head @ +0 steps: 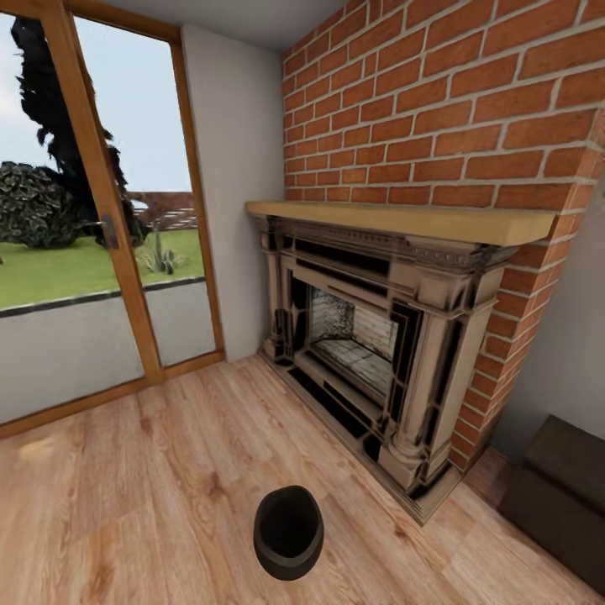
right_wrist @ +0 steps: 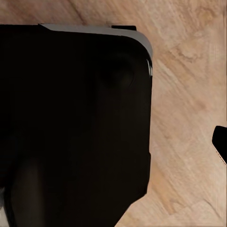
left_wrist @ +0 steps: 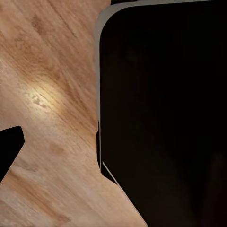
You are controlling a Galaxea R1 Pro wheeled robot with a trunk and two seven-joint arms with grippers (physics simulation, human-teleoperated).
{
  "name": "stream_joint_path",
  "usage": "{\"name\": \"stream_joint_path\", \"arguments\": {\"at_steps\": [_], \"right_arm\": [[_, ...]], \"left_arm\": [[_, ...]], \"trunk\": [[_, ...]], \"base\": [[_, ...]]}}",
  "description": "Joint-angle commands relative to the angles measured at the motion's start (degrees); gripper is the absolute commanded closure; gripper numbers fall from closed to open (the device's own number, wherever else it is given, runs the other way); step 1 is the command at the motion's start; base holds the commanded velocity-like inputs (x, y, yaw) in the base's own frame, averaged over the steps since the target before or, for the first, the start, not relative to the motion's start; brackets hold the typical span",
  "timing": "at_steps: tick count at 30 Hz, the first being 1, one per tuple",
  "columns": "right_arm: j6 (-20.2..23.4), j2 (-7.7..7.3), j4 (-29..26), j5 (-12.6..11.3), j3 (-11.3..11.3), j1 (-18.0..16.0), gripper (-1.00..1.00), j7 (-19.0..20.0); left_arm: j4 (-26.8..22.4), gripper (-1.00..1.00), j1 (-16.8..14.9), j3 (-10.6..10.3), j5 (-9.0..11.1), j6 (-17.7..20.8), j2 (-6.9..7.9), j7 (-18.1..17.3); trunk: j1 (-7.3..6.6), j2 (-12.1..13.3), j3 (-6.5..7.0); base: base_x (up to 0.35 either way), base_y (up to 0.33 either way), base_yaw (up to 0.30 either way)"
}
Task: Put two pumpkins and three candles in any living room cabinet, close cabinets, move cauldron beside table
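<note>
Cauldron [head: 288, 532] upright on the wood floor [head: 151, 504], near the fireplace [head: 370, 336], empty, apart from everything. No table close by, so that step judged undone. Dark low unit [head: 561, 487] at the right edge, possibly the cabinet, closed as far as visible. Glass door [head: 92, 218] beyond, brick wall [head: 445, 92] above the mantel. Jaw state of either arm: cannot tell. Pumpkins and candles presumably left to fetch.
</note>
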Motion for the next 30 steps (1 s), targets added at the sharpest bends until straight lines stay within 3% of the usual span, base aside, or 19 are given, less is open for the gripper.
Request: {"name": "stream_joint_path", "arguments": {"at_steps": [1, 13, 30], "right_arm": [[-1.57, 0.01, 0.06, -0.01, 0.02, -0.02, -1.00, 0.00], [-3.75, 0.03, 0.14, 0.15, 0.12, -0.01, -1.00, -0.05], [-4.01, 0.25, 0.06, 0.16, 0.19, -0.03, -1.00, -0.58]], "left_arm": [[-0.12, -1.00, 0.02, -0.18, -0.16, -0.10, 0.00, 0.06], [-0.13, -1.00, 0.04, -0.46, -0.34, -0.15, 0.01, 0.11], [-0.11, -1.00, 0.03, -0.48, -0.34, -0.33, 0.02, 0.11]], "trunk": [[0.00, -0.03, -0.05], [0.00, -0.03, -0.06], [0.00, -0.03, -0.57]], "base": [[-0.004, -0.001, -0.043], [0.174, 0.000, 0.036], [0.011, 0.034, 0.003]]}}
